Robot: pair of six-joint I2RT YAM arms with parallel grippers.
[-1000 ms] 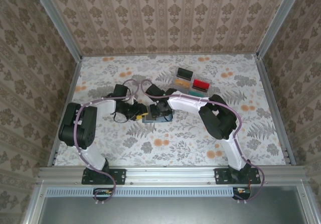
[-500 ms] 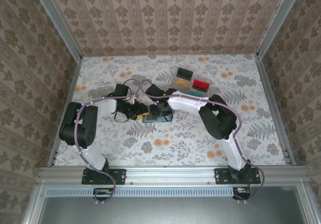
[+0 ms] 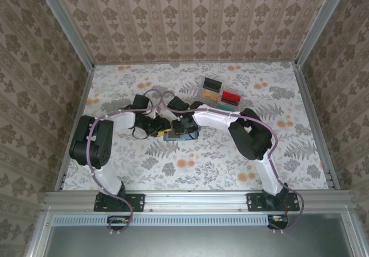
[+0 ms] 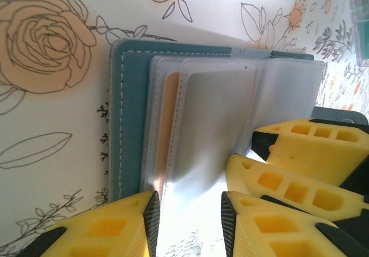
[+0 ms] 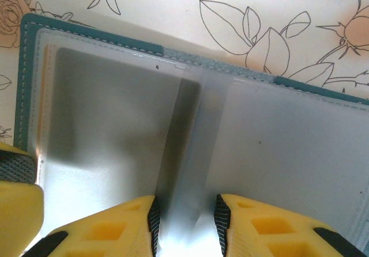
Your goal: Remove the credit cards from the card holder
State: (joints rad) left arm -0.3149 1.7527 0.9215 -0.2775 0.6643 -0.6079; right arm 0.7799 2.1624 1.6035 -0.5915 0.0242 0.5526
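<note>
Teal card holder [image 4: 124, 113] open; orange-tan card [image 4: 168, 124] pocketed.

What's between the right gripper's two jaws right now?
A frosted plastic sleeve of the open card holder stands up between the jaws of the right gripper, seen in the right wrist view.

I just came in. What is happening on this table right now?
Both arms work over the open teal card holder at the middle of the table. The left gripper and right gripper each have their fingers either side of a clear pocket leaf. An orange card sits in its pocket; I see no card out yet.
</note>
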